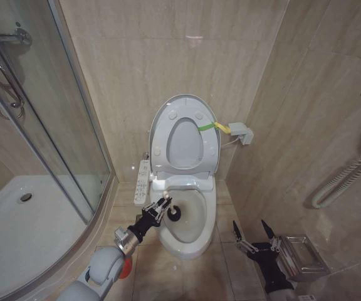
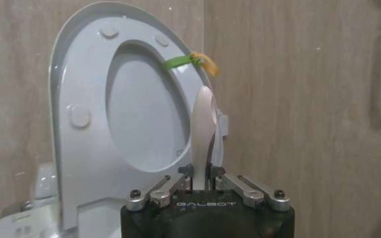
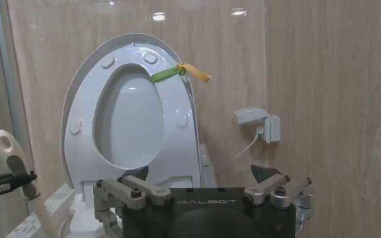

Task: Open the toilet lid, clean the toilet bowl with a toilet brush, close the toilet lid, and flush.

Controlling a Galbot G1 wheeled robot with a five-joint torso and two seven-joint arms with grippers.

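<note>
Tiled bathroom: toilet bowl (image 1: 190, 229), shower tray (image 1: 17, 226)

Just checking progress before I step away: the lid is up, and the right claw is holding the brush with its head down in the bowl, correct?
Not quite: the left claw is shut on the toilet brush, as the head view shows. The right claw hangs open beside the toilet. The rest stands: the toilet lid is up and the brush head is down in the toilet bowl.

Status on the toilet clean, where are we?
Done: toilet lid is up. In hand: left claw is shut on the toilet brush, with its dark head inside the toilet bowl. Right claw is open, idle beside the bowl. Left: close lid, flush.
</note>
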